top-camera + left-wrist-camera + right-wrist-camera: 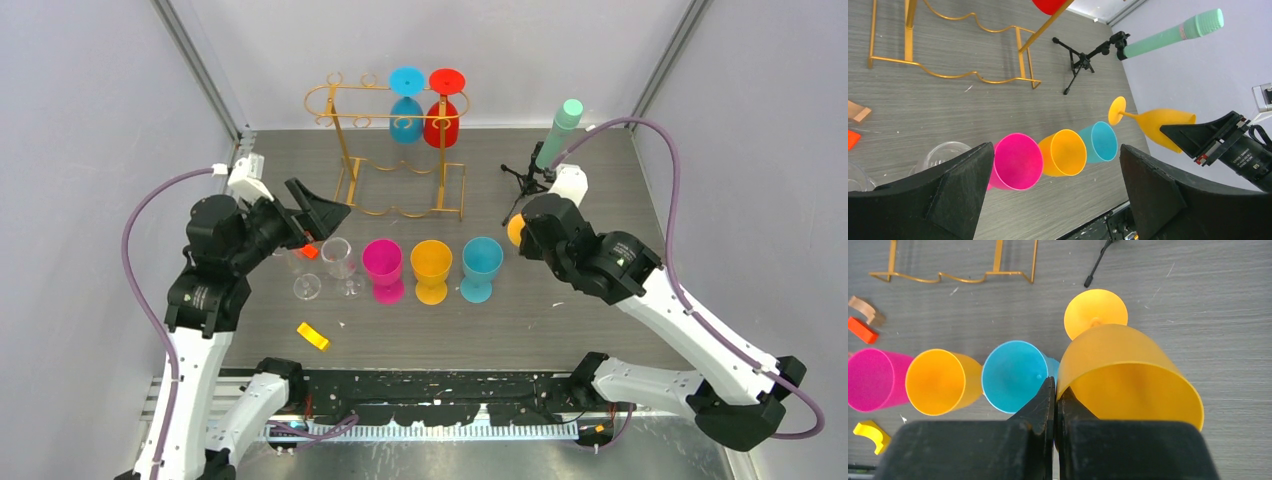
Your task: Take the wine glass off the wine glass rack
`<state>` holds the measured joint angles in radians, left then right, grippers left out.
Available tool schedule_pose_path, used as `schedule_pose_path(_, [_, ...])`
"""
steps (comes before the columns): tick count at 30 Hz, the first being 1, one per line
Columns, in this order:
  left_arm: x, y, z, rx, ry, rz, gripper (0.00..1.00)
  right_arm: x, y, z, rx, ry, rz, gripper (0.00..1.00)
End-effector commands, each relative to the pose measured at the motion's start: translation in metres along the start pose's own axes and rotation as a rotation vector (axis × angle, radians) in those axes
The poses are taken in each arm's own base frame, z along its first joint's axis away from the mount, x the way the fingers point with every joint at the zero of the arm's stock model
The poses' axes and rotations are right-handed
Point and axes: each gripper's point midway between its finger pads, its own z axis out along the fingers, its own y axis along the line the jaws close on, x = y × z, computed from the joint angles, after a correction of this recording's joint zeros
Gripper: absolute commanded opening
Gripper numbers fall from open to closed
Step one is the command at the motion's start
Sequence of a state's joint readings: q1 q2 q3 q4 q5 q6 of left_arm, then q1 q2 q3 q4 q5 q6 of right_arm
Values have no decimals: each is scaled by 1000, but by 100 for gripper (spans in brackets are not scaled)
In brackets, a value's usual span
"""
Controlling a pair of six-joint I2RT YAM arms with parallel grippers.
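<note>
Clamping amber wine glass (1128, 375) by rim in right claw (1054, 386), teal glass (1013, 375) crowding just left. Holding left claw (1057, 150) wide open, pink glass (1015, 162) ahead.

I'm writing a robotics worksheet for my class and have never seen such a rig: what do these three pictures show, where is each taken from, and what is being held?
Two robot arms are bolted to a table, each ending in a two-finger gripper. The wide picture looks down from above and behind; the others come from a camera on each wrist. A gold wire rack holds a blue glass and a red glass upside down. Before it stand a pink glass, an orange glass, a teal glass and clear glasses. The right gripper is shut on the rim of a yellow-orange wine glass; the left gripper is open, empty.
</note>
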<state>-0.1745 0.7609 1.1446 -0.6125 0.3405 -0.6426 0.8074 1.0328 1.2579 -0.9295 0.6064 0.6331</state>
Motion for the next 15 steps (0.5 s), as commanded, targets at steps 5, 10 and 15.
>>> schedule_pose_path(5, [-14,-1,10,4,-28,44,100,25,-25,13,12,143,0,0])
schedule_pose_path(10, [-19,2,18,0,-46,44,100,41,-20,26,-23,256,12,0])
schedule_pose_path(15, [-24,-1,21,10,-55,38,100,59,-16,37,-30,337,15,0])
